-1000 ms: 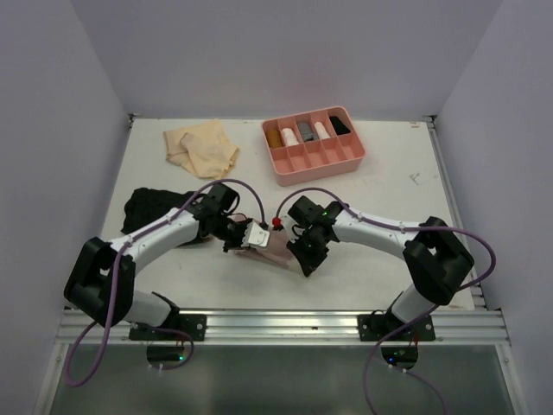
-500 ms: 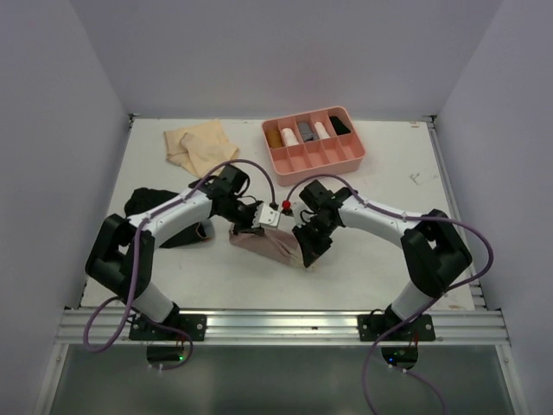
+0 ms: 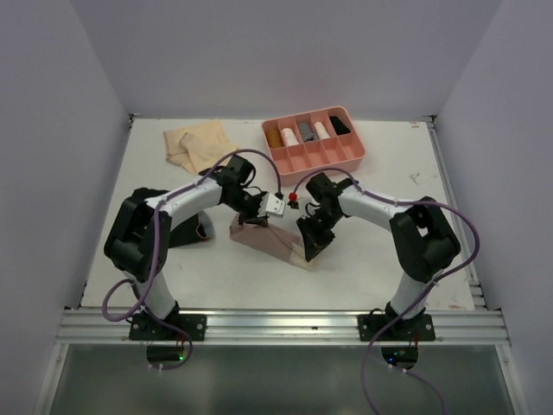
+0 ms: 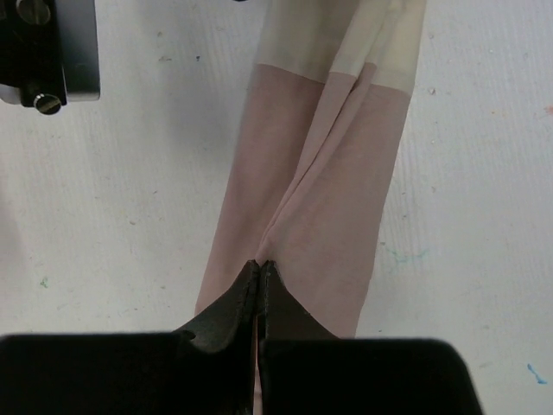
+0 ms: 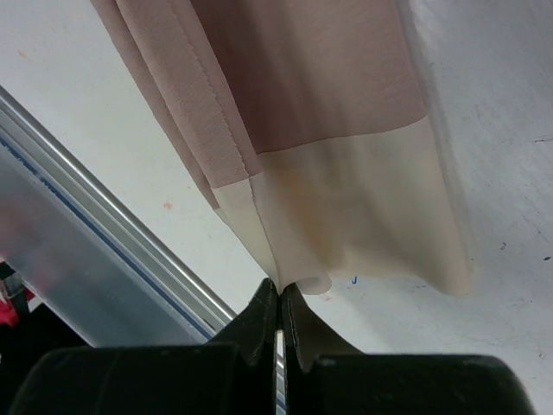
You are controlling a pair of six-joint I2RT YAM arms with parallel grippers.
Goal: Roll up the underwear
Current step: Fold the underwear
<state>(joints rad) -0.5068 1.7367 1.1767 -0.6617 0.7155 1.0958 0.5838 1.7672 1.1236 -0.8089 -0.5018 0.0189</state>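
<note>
While both pairs of jaws are clamped together on cloth, the pink underwear (image 3: 275, 244) is drawn into a long narrow band between them near the middle of the table (image 3: 389, 242). The left gripper (image 4: 260, 264) pinches a fold in its dusty pink part, and the right gripper (image 5: 280, 285) pinches the edge of a cream patch at the opposite end. There are three garments in all. The one held is the first, the black underwear (image 3: 143, 207) lies bunched at the left, partly behind the left arm, and the tan underwear (image 3: 201, 145) lies spread at the far left. One pink tray (image 3: 324, 166) stands at the far side, right of the tan piece. Its far row holds five rolls (image 3: 305, 131), one to a compartment: brown, white, grey, pale and black
</note>
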